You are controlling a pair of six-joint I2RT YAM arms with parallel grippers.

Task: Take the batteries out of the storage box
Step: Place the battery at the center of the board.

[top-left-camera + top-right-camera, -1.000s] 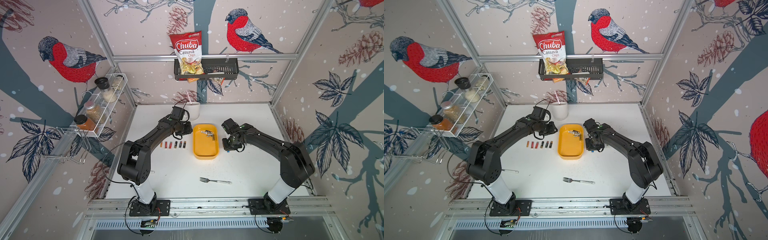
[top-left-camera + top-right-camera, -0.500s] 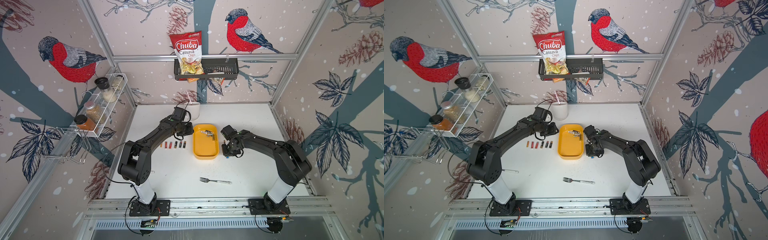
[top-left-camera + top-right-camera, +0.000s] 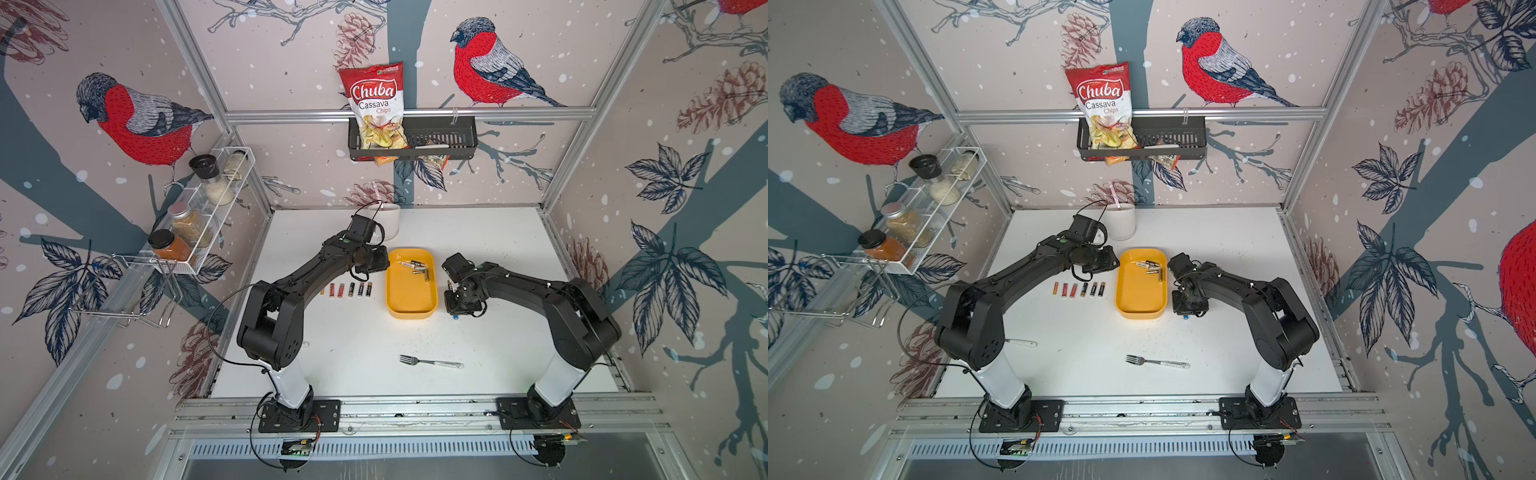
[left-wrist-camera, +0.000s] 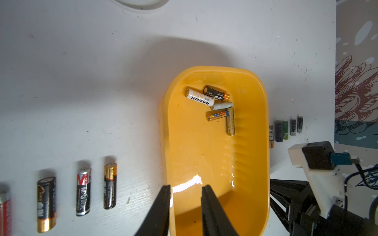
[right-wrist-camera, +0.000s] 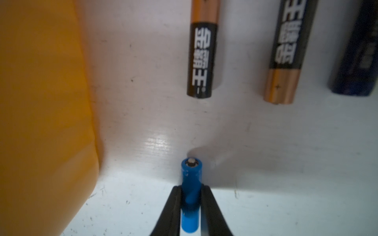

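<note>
Right pincer [image 5: 190,191]: clamped on a small blue cylindrical battery [image 5: 190,179], held lengthwise between the fingers with its nub end sticking out past the tips. Whether the battery touches the white worktop [image 3: 353,332] cannot be told. Just beside this pincer stands the yellow oval plastic storage box [image 5: 45,102]. Ahead of the pincer's tips, two black-and-copper batteries [image 5: 201,61] lie side by side on the worktop, apart from each other.

Left pincer [image 4: 186,188]: jaws apart, nothing between them. One finger lies over the box's near rim [image 4: 169,204] and the other over its inside. Beyond the tips, at the far end of the box, five loose batteries [image 4: 216,106] lie in a small heap, several of them touching. To the outer side of this pincer, a row of six batteries [image 3: 351,289] lies on the worktop, parallel and spaced apart.

A metal fork with a pale handle [image 3: 430,362] lies on the worktop well apart from both pincers.
</note>
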